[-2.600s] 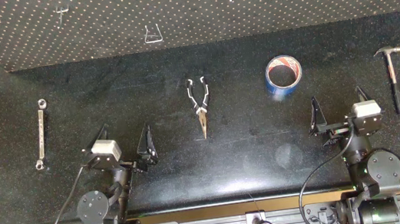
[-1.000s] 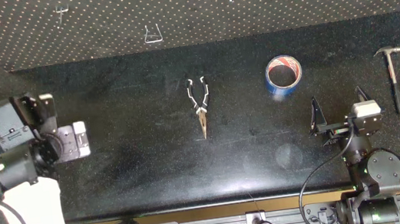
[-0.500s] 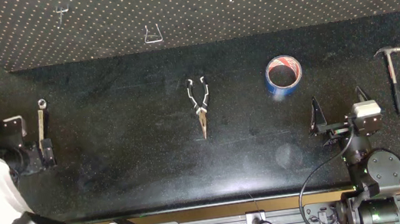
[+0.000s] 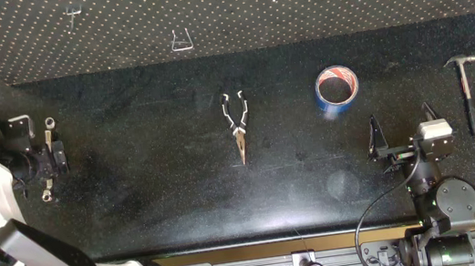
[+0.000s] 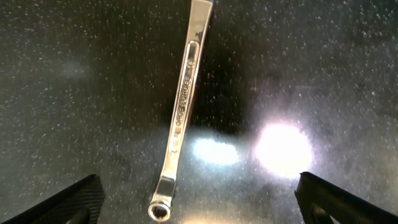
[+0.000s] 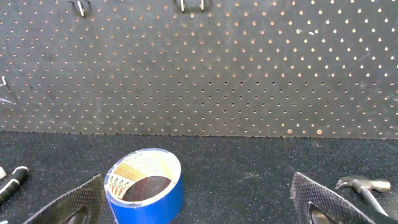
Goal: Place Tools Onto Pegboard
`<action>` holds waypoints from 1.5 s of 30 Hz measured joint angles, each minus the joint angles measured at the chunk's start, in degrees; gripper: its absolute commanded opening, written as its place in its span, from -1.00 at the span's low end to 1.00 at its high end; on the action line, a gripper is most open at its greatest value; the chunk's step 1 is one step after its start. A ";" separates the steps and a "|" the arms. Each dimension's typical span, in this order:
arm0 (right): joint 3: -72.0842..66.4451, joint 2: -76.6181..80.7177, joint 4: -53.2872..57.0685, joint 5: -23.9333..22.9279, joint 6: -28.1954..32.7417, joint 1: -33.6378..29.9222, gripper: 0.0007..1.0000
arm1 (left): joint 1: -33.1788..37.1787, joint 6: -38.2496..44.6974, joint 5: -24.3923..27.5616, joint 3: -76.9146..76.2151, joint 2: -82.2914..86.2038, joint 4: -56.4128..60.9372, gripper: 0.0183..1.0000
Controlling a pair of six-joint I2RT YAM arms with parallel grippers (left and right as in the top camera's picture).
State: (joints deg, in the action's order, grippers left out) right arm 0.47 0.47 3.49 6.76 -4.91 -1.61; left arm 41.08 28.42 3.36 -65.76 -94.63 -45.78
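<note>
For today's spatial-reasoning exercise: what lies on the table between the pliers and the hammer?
The blue tape roll lies between the needle-nose pliers and the hammer, as the top view shows.

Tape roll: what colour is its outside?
The tape roll is blue outside; best seen in the right wrist view.

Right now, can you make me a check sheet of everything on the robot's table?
Surface: black table, speckled, with light glare.
Job's things: wrench, pliers, blue tape roll and hammer, all lying on the table, none hung.
Clutter: nothing seen.
Grippers: left gripper open, over the wrench; right gripper open and empty, near its base.
Cables: black cable loops by the right base.
Surroundings: pegboard with empty hooks behind the table.
</note>
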 measured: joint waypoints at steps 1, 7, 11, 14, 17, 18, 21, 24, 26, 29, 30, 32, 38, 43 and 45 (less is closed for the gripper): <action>0.00 0.00 0.00 0.02 0.00 0.00 0.95 | 0.00 -0.26 -0.02 -0.79 -1.20 -0.02 0.99; 0.00 0.00 0.00 0.00 0.00 0.00 0.95 | 0.00 1.64 0.17 -4.68 -4.83 -0.81 0.99; 0.00 0.00 0.00 0.00 0.00 0.00 0.95 | 0.00 4.63 0.96 -4.70 -6.73 -0.70 0.99; 0.00 0.00 0.00 0.00 0.00 0.00 0.95 | 0.00 6.49 1.42 -4.70 -7.19 0.44 0.99; 0.00 0.00 0.00 0.00 0.00 0.00 0.95 | 0.00 7.15 1.70 -4.70 -8.79 1.40 0.99; 0.00 0.00 0.00 0.00 0.00 0.00 0.95 | 0.00 7.21 1.73 -4.70 -9.33 1.68 0.99; 0.00 0.00 0.00 0.00 0.00 0.00 0.95 | 0.00 7.37 1.90 -4.70 -10.40 2.82 0.99; 0.02 0.00 -0.02 0.00 0.00 0.00 0.95 | 0.00 7.37 1.97 -4.70 -10.43 3.91 0.99; 0.00 0.00 0.00 0.00 0.00 0.00 0.95 | 0.00 7.34 2.10 -4.70 -10.43 4.70 0.99; 0.00 0.00 0.00 0.00 0.00 0.00 0.95 | 0.00 7.34 2.10 -4.70 -10.69 5.60 0.99; 0.00 0.00 0.00 0.00 0.00 0.00 0.95 | 0.00 7.32 2.12 -4.74 -11.13 5.62 0.99; 0.00 0.00 0.00 0.00 0.00 0.00 0.95 | 0.00 7.32 2.27 -4.74 -12.35 5.64 0.99; 0.00 0.00 0.00 0.00 0.00 0.00 0.95 | 0.02 7.06 2.51 -4.79 -14.01 5.88 0.99; 0.00 0.00 0.00 0.00 0.00 0.00 0.95 | 0.00 6.64 2.54 -4.79 -14.03 6.23 0.99; 0.00 0.00 0.00 0.00 0.00 0.00 0.95 | 0.02 6.14 2.71 -4.79 -14.03 6.29 0.99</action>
State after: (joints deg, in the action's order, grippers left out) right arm 0.47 0.47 3.49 6.76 -4.91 -1.61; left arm 41.10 34.57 6.07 -70.54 -108.66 -39.48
